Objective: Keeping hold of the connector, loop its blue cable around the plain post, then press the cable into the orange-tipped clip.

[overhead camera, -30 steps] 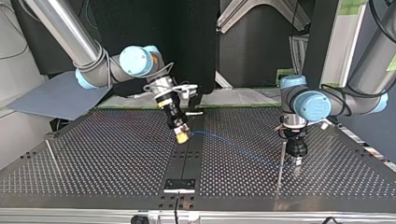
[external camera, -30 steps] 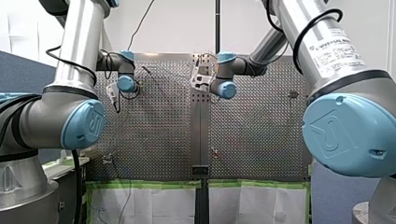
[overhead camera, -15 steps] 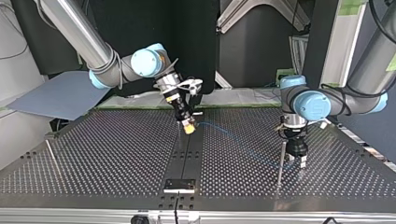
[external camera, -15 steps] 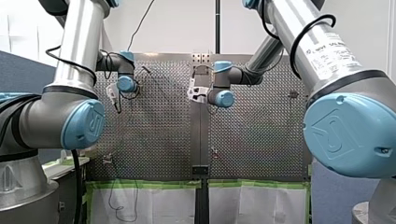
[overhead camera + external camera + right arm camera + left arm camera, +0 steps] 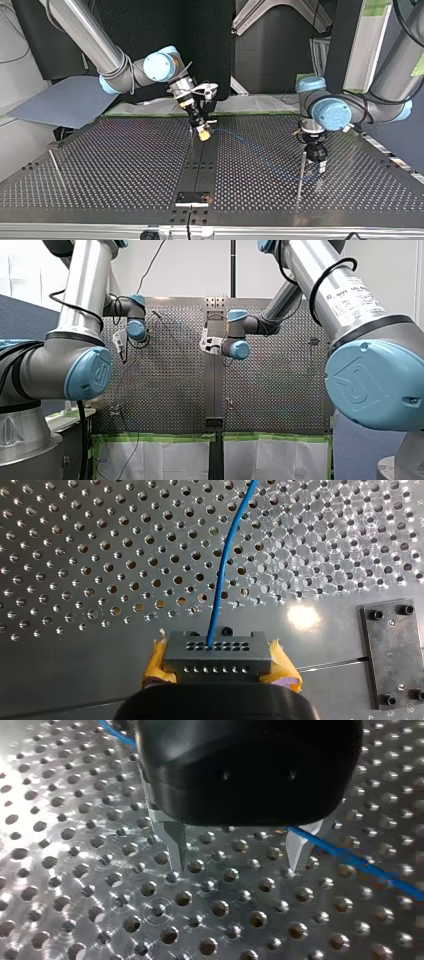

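Connector sits clamped in my right gripper, well apart from the plain post; my left gripper, spread wide, hangs beside it.

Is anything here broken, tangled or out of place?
Nothing stands out. The connector sits squarely between the yellow pads of my right gripper, and its blue cable runs in a smooth curve, without kinks, across the perforated table.

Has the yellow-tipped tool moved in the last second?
Yes. In the top view my right tool moved farther away from the small black plate.
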Tool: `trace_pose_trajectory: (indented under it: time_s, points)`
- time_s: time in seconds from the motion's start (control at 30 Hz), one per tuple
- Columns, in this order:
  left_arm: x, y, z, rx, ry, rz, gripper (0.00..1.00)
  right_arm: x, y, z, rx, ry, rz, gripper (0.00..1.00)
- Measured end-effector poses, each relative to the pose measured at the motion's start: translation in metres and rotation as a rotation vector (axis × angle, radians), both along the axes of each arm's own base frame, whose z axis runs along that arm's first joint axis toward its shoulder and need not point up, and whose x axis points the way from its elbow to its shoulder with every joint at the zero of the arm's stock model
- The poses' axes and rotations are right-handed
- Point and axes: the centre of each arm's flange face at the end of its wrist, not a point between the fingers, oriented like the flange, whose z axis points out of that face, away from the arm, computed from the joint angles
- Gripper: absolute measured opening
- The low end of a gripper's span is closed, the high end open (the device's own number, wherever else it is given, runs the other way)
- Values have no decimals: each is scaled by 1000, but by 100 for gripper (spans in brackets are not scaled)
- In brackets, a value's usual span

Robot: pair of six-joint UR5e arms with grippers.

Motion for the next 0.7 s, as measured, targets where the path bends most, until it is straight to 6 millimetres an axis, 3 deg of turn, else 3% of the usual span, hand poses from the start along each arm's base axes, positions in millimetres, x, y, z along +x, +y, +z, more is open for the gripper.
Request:
trace_pose_trajectory:
  time_s: [0.3, 0.7]
  points:
    - [-18, -10, 19, 1, 31, -8, 100, 0, 0, 0, -4, -3, 0, 0]
    - [-17, -12, 19, -47, -10, -17, 100, -4, 3, -15, -9, -10, -2, 0]
